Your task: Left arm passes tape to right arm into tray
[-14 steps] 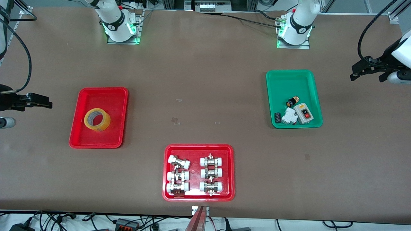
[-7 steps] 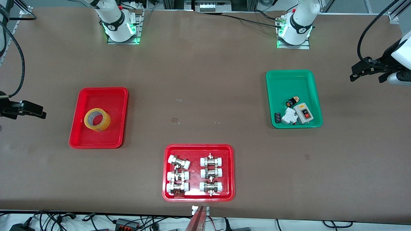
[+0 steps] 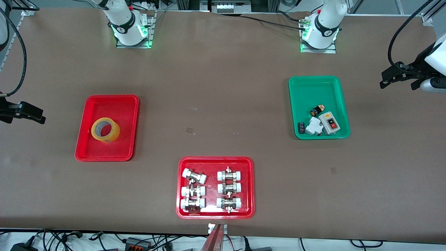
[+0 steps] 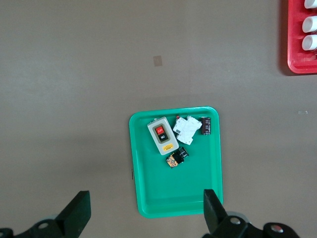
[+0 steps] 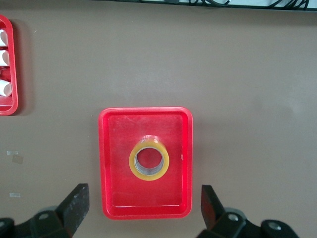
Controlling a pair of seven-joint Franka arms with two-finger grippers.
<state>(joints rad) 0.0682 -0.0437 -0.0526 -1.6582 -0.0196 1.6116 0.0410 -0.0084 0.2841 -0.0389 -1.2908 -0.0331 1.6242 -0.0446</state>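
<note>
The tape (image 3: 105,129) lies flat in the plain red tray (image 3: 110,103) toward the right arm's end of the table. The right wrist view shows the tape (image 5: 149,162) in the tray (image 5: 113,197) far below. My right gripper (image 3: 39,117) is open and empty, high in the air past the tray toward the table's end; in its wrist view the gripper (image 5: 143,208) has its jaws wide apart. My left gripper (image 3: 386,79) is open and empty, waiting high at the left arm's end of the table, and its wrist view shows the gripper (image 4: 146,210) wide open.
A green tray (image 3: 315,89) with a switch box and small electrical parts lies toward the left arm's end and shows in the left wrist view (image 4: 176,201). A red tray with white-capped metal fittings (image 3: 249,167) lies nearest the front camera, mid-table.
My right gripper has drawn away from the plain red tray toward the table's end. The tape, the trays and the left arm have not moved.
</note>
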